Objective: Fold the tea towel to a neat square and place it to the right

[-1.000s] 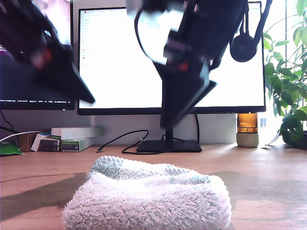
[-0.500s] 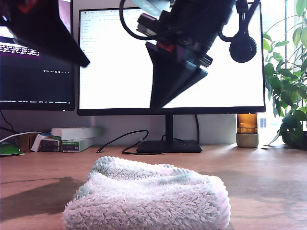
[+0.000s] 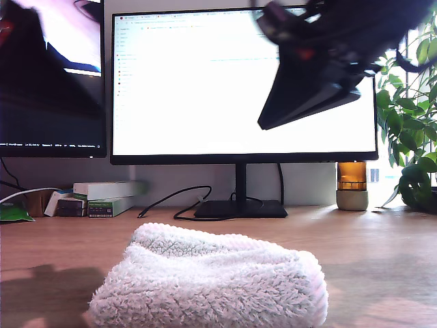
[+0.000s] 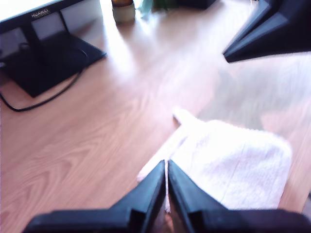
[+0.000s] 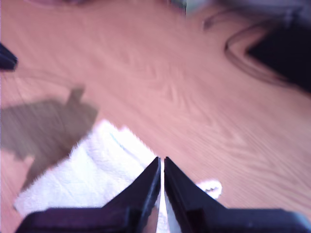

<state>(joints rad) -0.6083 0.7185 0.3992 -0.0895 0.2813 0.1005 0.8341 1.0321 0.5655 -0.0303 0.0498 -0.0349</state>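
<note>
Both tools have their jaws pressed together on nothing, as the wrist views show; my first tool point(image 4: 166, 167) and my second tool point(image 5: 162, 164) hang above the towel point(image 3: 212, 280), apart from it. Only the first wrist view shows the other arm's dark tip. The exterior view has the towel folded in a plump bundle on the wooden worktop point(image 3: 369, 246), nearest the camera. Behind stand a monitor point(image 3: 205, 82), a plant point(image 3: 413, 137) and an amber jar point(image 3: 352, 184).

1. Tea towel point(image 3: 212, 283) is cut off by the exterior view's bottom edge.
2. Arm point(image 3: 328, 61) is motion-blurred and cropped at the exterior view's top; can't tell whether it's first or second.
3. Second wrist view is smeared; cable point(image 5: 243, 56) is indistinct.
</note>
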